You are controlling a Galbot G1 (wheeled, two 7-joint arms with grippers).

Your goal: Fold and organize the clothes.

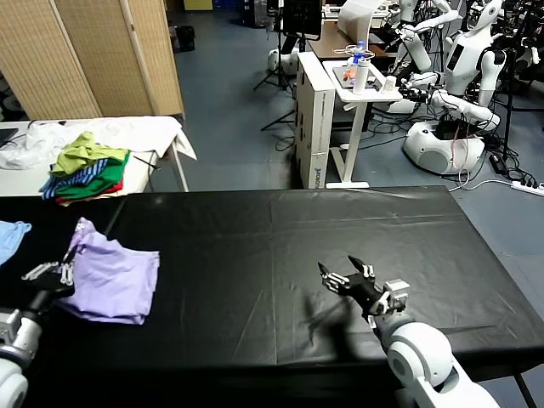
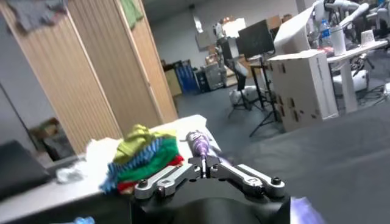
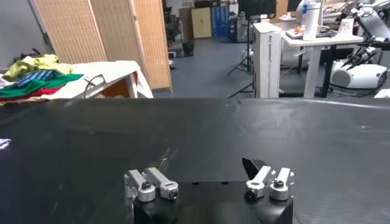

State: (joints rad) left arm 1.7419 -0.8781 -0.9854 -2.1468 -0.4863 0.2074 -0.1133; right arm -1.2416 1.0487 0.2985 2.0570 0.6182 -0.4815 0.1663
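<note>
The pale lavender T-shirt (image 1: 115, 276) lies bunched and partly folded at the left end of the black table (image 1: 280, 246). My left gripper (image 1: 64, 270) is at the shirt's left edge and is shut on a pinch of its fabric. In the left wrist view the closed fingertips (image 2: 206, 165) hold a twisted strip of the lavender fabric (image 2: 198, 143), which rises from between them. My right gripper (image 1: 347, 270) is open and empty, low over the table's front right part, far from the shirt. In the right wrist view (image 3: 207, 167) only bare black table lies between its fingers.
A light blue cloth (image 1: 10, 236) lies at the table's far left edge. A pile of green, yellow and striped clothes (image 1: 85, 166) sits on a white table behind, beside a woven screen (image 1: 93, 51). Other robots and desks stand at the back right.
</note>
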